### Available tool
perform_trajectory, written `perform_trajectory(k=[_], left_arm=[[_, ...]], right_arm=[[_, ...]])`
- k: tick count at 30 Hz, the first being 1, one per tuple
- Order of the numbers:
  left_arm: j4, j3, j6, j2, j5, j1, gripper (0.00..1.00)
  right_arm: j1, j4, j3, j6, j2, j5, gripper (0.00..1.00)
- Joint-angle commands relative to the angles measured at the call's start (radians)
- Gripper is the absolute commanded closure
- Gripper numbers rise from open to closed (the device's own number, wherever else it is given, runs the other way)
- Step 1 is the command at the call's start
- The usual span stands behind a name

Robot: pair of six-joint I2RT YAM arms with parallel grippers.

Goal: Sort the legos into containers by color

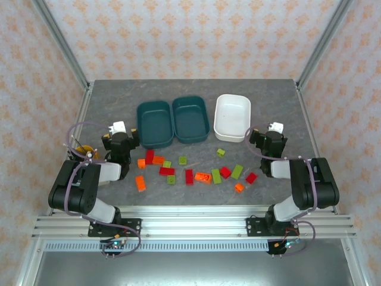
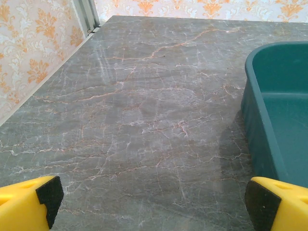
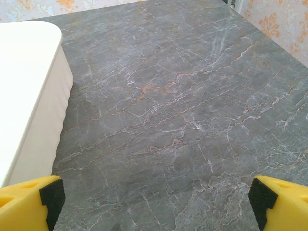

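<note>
The top view looks steeply down from behind the near edge, taking in the whole worktop [image 1: 107, 101]. The left wrist view sits low and close over the left side, facing the far edge; with the top view it shares the left teal bin [image 2: 262, 125]. The right wrist view, equally low, shares the white bin [image 3: 48, 110].

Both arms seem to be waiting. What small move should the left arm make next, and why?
Probably swing the left gripper right, over the nearest red brick: its jaws stand open and empty, it faces bare table, and that brick lies just in front of the empty left teal bin.
</note>
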Motion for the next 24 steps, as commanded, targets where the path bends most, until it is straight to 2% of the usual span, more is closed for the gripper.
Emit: perform_trajectory(k=[1,20,21,23,24], left_arm=[[0.022,0.006,0.011,0.000,-0.040,-0.005,0.00],[0.029,0.004,0.014,-0.004,-0.039,-0.005,0.00],[-0.019,0.016,0.013,-0.028,-0.042,-0.005,0.00],[-0.307,0.140,0.012,-0.131,-0.084,-0.018,0.00],[-0.395,0.197,-0.010,-0.162,-0.122,-0.028,0.00]], right_arm=[[-0.009,0.026,0.011,0.010,0.001,0.017,0.01],[-0.009,0.036,0.006,0.009,-0.002,0.015,0.01],[-0.010,0.033,0.006,0.012,-0.017,0.027,0.01],[-0.006,-0.174,0.071,0.021,-0.140,0.072,0.01],[0.002,-0.259,0.108,0.029,-0.190,0.114,0.01]])
